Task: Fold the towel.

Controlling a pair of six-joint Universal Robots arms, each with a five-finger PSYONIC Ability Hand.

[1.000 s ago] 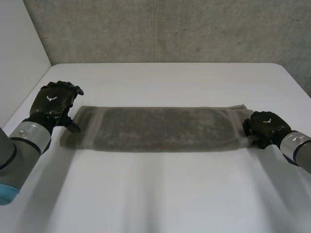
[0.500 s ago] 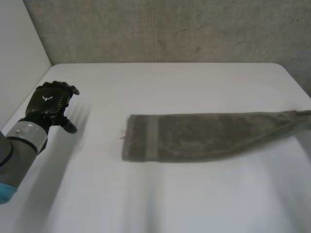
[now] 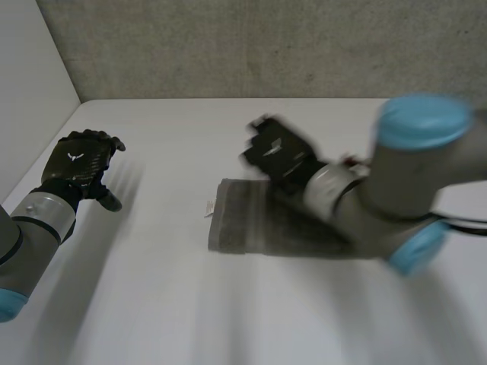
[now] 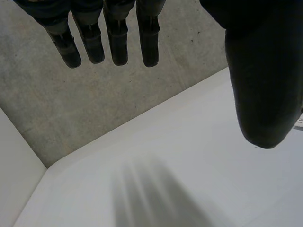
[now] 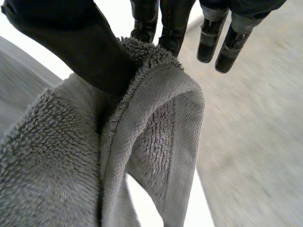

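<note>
1. The towel lies at the centre of the frame on the table, its free end pointing left.
2. Just behind it, the right hand pinches the other end between thumb and fingers. Carrying it low and square should bring the edges together.
3. At the left of the frame, the left hand hovers with straight fingers, holding nothing.
4. Half a second ago the towel stretched to the right edge. Now the right arm has swung in over it.

Grey terry towel lies lengthwise-folded on the table, one end lifted.

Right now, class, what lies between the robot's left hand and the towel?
Nothing: the head view shows bare table between the left hand and the towel.
</note>
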